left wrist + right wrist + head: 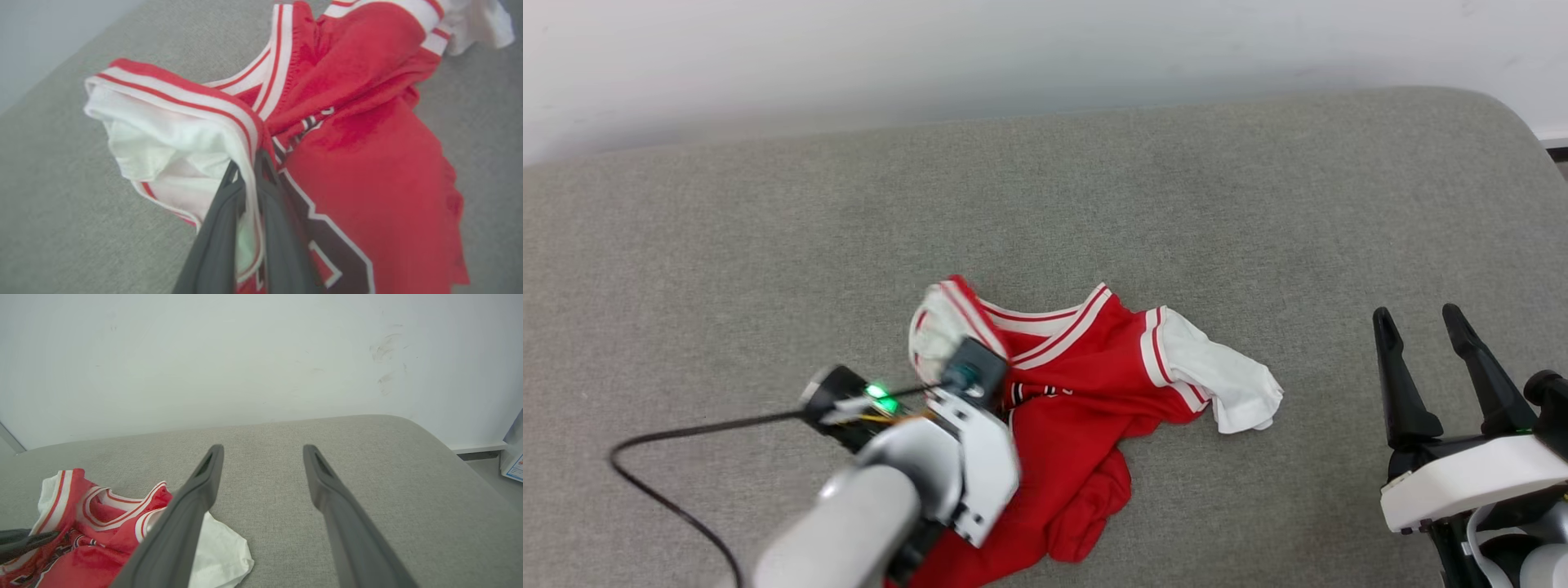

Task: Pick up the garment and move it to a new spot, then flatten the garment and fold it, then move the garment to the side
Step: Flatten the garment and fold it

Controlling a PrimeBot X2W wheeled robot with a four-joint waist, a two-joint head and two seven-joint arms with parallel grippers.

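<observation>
Two grippers with long dark fingers showed over a grey fabric surface (pixel 768 245) set against a pale wall (pixel 931 49). We saw the garment (pixel 1086 384), a red jersey with white short sleeves and red-and-white striped trim, lying crumpled on that surface, near the middle of the head view and toward its lower edge. The left gripper (pixel 247 163) was clenched on the garment. In the left wrist view its two fingers (pixel 220 228) stood close together, with the striped edge of one white sleeve (pixel 163 143) pinched between them where it meets the red body. That sleeve bunched up and puffed open beside the fingertips. Just past the fingers we made out part of a black, white-outlined number (pixel 327 237) and a scrap of lettering, half lost in folds. From the head view, the left arm's pale forearm (pixel 849 531) covered the garment's lower left part. A small green light (pixel 878 394) glowed at the wrist, and a black cable (pixel 662 482) looped away over the grey surface. The second sleeve (pixel 1225 376) lay spread on the surface at the garment's right side. The right gripper (pixel 1419 327) stood well apart from the garment at the lower right, its fingers spread wide and holding nothing, tips pointing toward the wall. In the right wrist view the garment sat at the lower left, partly behind the nearer finger.
</observation>
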